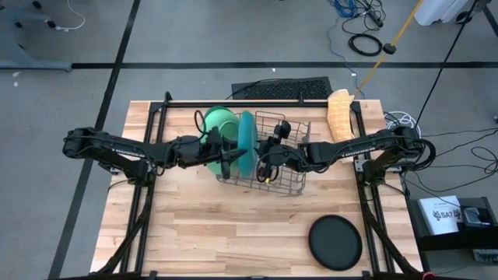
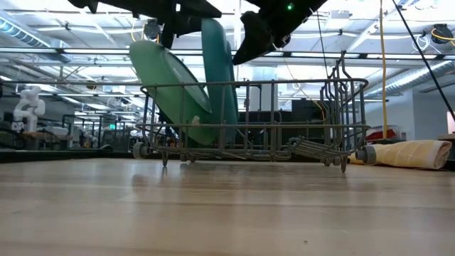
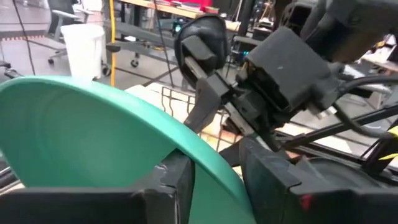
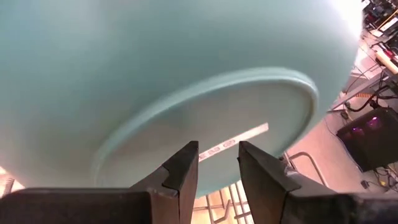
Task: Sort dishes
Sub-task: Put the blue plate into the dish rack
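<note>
The large teal-green round plate [image 1: 247, 138] is being set on edge into the grey wire dish rack [image 1: 284, 185]. It is being gripped at its upper rim by the left hand [image 3: 214, 186], whose dark fingers are seen closed on either side of the rim in the left wrist view. The large light-green round plate [image 1: 220, 121] is already leaning in the rack just behind the left hand, touching or nearly touching the teal one.

The right hand [image 4: 217, 168] is being held just beside the teal plate's back face, its fingers parted with nothing between them. The smaller round plate, black face up [image 1: 335, 242], is lying flat on the counter well apart from both hands, on the right arm's side.

As a judgement, two plates are racked and the teal one is being seated; next, release by the left hand and a reach for the black plate are called for.

The counter [image 1: 194, 233] is being seen as pale wooden planks. A rolled beige cloth [image 1: 339, 115] is lying beyond the right hand. Behind, a workshop with benches and ceiling lights is showing.
</note>
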You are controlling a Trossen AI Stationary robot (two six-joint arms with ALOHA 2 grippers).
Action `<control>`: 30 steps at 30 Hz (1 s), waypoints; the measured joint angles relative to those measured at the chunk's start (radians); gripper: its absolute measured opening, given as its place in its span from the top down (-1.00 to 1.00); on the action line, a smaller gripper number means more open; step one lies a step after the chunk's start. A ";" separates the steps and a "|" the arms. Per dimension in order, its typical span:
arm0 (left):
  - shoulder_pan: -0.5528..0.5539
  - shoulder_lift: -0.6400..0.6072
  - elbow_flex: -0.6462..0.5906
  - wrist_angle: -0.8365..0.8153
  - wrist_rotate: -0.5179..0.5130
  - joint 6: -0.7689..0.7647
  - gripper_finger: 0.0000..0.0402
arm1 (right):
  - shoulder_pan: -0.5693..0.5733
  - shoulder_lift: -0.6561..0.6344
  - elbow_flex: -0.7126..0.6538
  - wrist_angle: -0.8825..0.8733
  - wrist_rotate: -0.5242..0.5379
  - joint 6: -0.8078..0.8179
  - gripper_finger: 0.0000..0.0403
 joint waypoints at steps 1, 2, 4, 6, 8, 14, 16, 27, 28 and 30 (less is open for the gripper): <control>0.003 0.000 0.000 -0.009 0.000 0.001 0.35 | 0.000 0.000 0.000 0.000 0.000 0.000 0.46; 0.008 0.000 0.000 -0.021 0.001 -0.008 0.32 | 0.000 0.000 0.000 0.000 0.000 0.000 0.46; 0.019 0.000 0.000 -0.050 0.001 -0.012 0.24 | 0.000 0.000 0.000 0.000 0.000 0.000 0.46; 0.025 -0.001 0.000 -0.061 0.001 -0.011 0.16 | 0.000 0.000 0.000 0.000 0.000 0.000 0.46; 0.029 -0.001 0.000 -0.062 0.009 -0.011 0.08 | 0.000 0.000 0.000 0.001 0.000 0.000 0.46; 0.034 -0.001 0.000 -0.061 0.057 -0.006 -0.11 | 0.000 0.000 0.000 0.001 0.001 0.000 0.46; 0.034 -0.001 0.000 -0.061 0.091 0.006 -0.12 | 0.000 0.000 0.000 0.001 0.001 0.000 0.46; 0.075 0.001 0.004 -0.044 0.212 -0.005 -0.02 | 0.000 0.000 0.000 0.011 0.001 0.000 0.46; 0.074 0.001 0.004 -0.039 0.216 -0.008 0.01 | 0.000 0.000 0.000 0.011 0.001 0.000 0.46; 0.074 0.001 0.006 -0.033 0.234 -0.008 0.07 | 0.000 0.000 0.000 0.011 0.001 0.000 0.46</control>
